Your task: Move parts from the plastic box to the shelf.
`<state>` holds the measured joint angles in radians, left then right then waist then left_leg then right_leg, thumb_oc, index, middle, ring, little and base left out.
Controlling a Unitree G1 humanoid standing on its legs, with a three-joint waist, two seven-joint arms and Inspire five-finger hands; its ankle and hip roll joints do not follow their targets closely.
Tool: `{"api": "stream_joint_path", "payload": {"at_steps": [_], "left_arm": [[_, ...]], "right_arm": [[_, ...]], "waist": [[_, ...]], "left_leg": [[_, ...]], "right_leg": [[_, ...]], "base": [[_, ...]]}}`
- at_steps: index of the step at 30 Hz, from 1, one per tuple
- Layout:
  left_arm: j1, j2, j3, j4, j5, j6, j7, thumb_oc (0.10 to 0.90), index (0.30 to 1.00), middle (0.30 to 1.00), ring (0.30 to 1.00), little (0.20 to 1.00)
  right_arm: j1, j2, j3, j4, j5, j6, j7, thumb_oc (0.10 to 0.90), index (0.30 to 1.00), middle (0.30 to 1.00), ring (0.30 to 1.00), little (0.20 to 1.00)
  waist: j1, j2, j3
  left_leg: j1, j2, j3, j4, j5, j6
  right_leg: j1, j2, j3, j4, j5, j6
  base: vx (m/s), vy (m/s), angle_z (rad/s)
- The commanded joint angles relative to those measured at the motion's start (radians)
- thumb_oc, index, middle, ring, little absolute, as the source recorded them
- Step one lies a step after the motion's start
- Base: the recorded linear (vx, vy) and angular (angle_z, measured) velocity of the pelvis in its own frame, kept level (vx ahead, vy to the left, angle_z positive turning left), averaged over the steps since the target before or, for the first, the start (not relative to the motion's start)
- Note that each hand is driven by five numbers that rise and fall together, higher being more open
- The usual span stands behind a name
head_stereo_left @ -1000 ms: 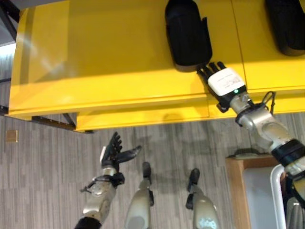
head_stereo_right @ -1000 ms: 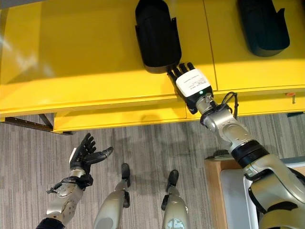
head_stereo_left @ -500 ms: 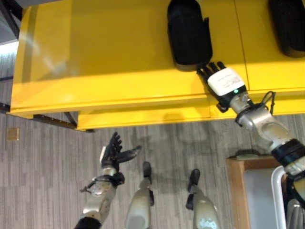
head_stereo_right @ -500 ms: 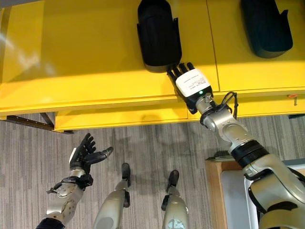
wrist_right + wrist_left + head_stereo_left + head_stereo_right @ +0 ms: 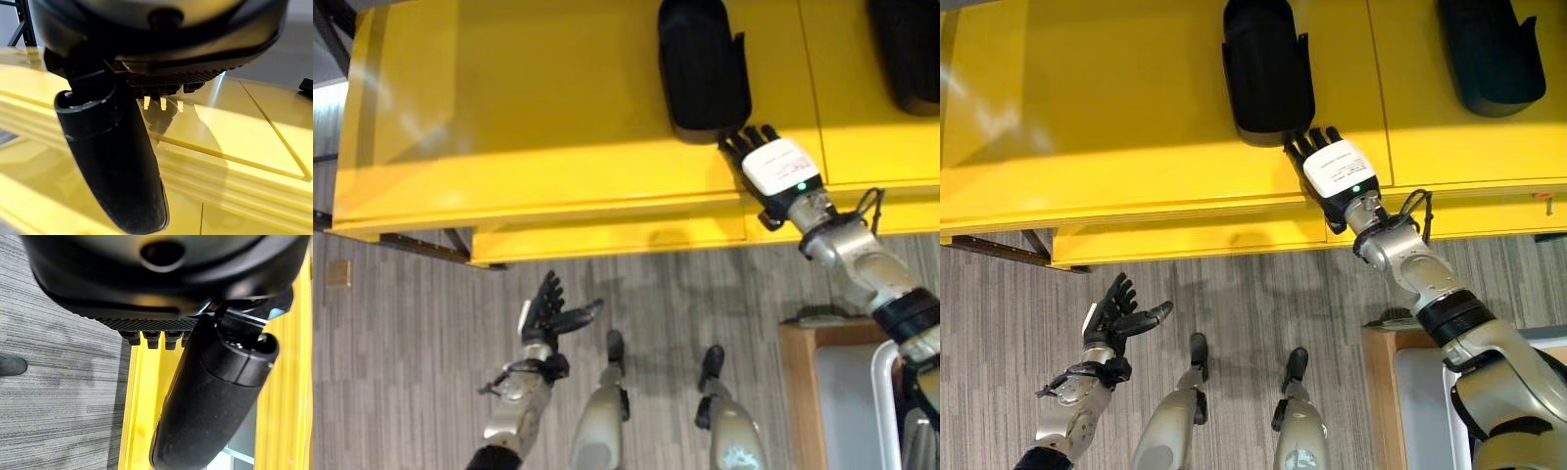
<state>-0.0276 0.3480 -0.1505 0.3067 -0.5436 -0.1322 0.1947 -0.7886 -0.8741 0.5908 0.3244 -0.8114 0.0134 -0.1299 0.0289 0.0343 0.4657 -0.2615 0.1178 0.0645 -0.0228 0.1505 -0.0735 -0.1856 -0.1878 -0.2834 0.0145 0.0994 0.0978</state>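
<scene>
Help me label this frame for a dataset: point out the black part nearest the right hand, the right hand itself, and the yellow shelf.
black part (image 5: 1266,69), right eye view, middle of its dark top face.
right hand (image 5: 1330,164), right eye view, white-covered back of the hand.
yellow shelf (image 5: 509,108), left eye view, bare top surface.

The left hand (image 5: 166,279) spreads its dark bulk along one edge, its thumb (image 5: 210,401) jutting out thick and its fingertips (image 5: 151,339) straight in a short row. Past them lie grey striped floor (image 5: 54,382) and a yellow shelf (image 5: 288,396).
</scene>
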Motion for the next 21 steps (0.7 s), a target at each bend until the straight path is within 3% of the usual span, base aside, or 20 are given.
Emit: {"api": "stream_joint_path", "payload": {"at_steps": [1, 15, 21], "left_arm": [[-0.005, 0.045, 0.014, -0.079, 0.015, -0.083, 0.021, 0.9, 1.0, 1.0, 1.0, 1.0], [0.004, 0.032, 0.031, -0.084, 0.038, -0.067, 0.022, 0.9, 1.0, 1.0, 1.0, 1.0], [0.011, 0.016, 0.039, -0.072, 0.05, -0.062, 0.028, 0.9, 1.0, 1.0, 1.0, 1.0]], "right_arm": [[-0.028, -0.038, -0.037, -0.086, 0.037, -0.009, -0.064, 0.9, 1.0, 1.0, 1.0, 1.0], [0.216, 0.006, -0.191, -0.26, 0.104, -0.053, -0.058, 0.9, 1.0, 1.0, 1.0, 1.0], [0.401, 0.103, -0.328, -0.355, 0.196, -0.076, -0.101, 0.9, 1.0, 1.0, 1.0, 1.0]], "waist": [[0.006, -0.047, -0.048], [-0.014, -0.056, -0.07], [-0.035, -0.06, -0.11]], "left_leg": [[0.059, 0.043, -0.038, 0.029, -0.078, -0.009], [0.077, 0.051, -0.029, 0.02, -0.077, -0.014], [0.115, 0.067, -0.023, -0.024, -0.061, -0.025]], "right_leg": [[-0.11, -0.129, 0.045, 0.256, -0.076, 0.055], [-0.097, -0.119, 0.048, 0.242, -0.075, 0.057], [-0.062, -0.097, 0.044, 0.204, -0.071, 0.057]], "base": [[0.0, 0.0, 0.0], [0.0, 0.0, 0.0], [0.02, -0.019, -0.01]]}}
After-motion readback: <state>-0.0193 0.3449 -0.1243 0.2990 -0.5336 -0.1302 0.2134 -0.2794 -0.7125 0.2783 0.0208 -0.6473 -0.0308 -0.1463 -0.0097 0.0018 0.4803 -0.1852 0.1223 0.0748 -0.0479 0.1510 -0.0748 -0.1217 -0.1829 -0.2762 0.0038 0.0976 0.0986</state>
